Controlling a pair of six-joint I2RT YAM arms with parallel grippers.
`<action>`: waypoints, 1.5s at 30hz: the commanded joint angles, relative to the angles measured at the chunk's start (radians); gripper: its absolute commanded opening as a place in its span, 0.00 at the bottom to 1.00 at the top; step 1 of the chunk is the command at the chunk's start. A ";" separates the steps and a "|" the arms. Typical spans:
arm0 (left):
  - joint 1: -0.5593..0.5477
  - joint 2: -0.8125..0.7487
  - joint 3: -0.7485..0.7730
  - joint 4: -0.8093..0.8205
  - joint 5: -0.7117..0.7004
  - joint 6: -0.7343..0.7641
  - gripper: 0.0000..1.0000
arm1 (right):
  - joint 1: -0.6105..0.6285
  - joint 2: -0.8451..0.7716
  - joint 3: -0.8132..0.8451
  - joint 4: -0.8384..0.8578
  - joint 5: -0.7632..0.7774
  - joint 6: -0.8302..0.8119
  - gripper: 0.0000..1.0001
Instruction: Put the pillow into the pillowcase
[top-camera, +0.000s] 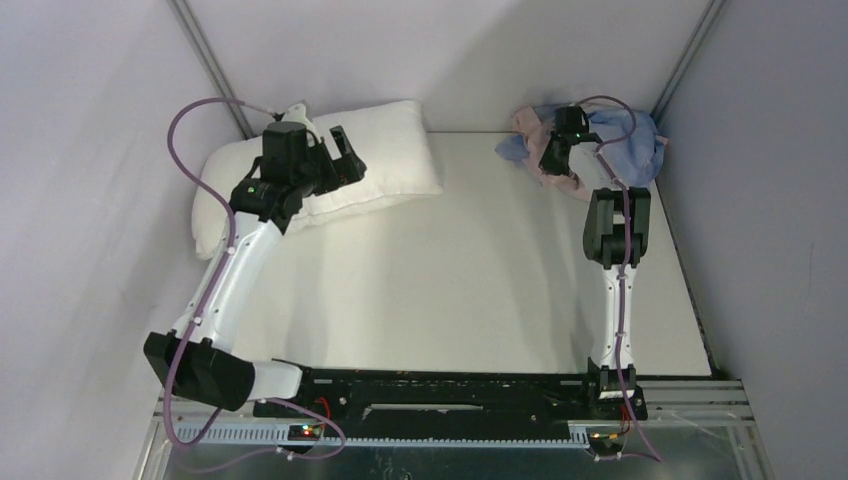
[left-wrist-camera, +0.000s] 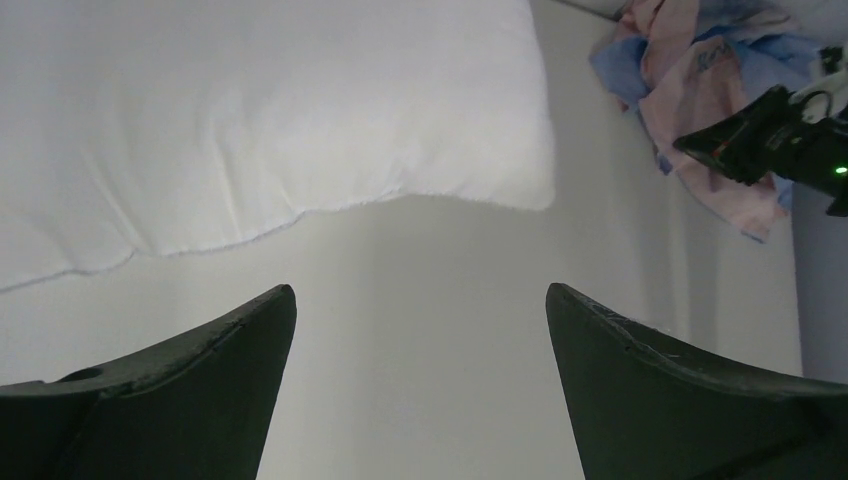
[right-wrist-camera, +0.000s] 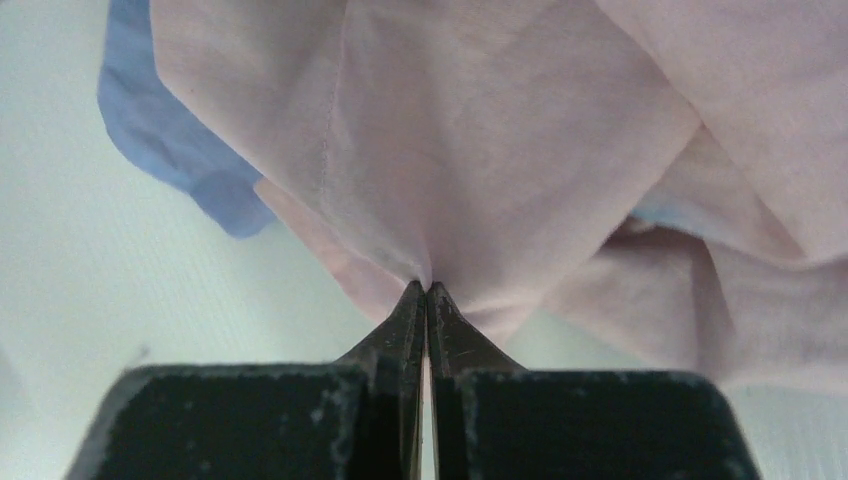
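The white pillow (top-camera: 385, 160) lies at the table's back left; it also fills the top of the left wrist view (left-wrist-camera: 260, 110). My left gripper (top-camera: 345, 155) hovers over the pillow's near edge, jaws wide open and empty (left-wrist-camera: 420, 300). The pillowcase (top-camera: 625, 135) is a crumpled pink and blue heap at the back right corner; it also shows in the left wrist view (left-wrist-camera: 700, 110). My right gripper (top-camera: 556, 160) is shut, and its tips (right-wrist-camera: 428, 288) pinch a fold of the pink fabric (right-wrist-camera: 480, 150), which is drawn up from the table.
Grey walls close the table at the back and both sides, with metal posts in the corners. The white tabletop (top-camera: 470, 270) lies between the pillow and the pillowcase. The arms' black base rail (top-camera: 440, 385) runs along the near edge.
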 joint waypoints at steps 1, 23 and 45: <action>-0.011 -0.077 -0.078 0.021 0.035 0.000 0.98 | 0.049 -0.205 -0.109 -0.031 0.073 -0.024 0.00; -0.109 -0.169 -0.159 -0.024 -0.048 -0.015 0.98 | 0.652 -0.864 -0.307 -0.146 0.137 -0.014 0.00; -0.444 0.449 -0.115 0.182 -0.088 -0.134 0.93 | 0.361 -0.966 -0.036 -0.300 0.222 -0.116 0.00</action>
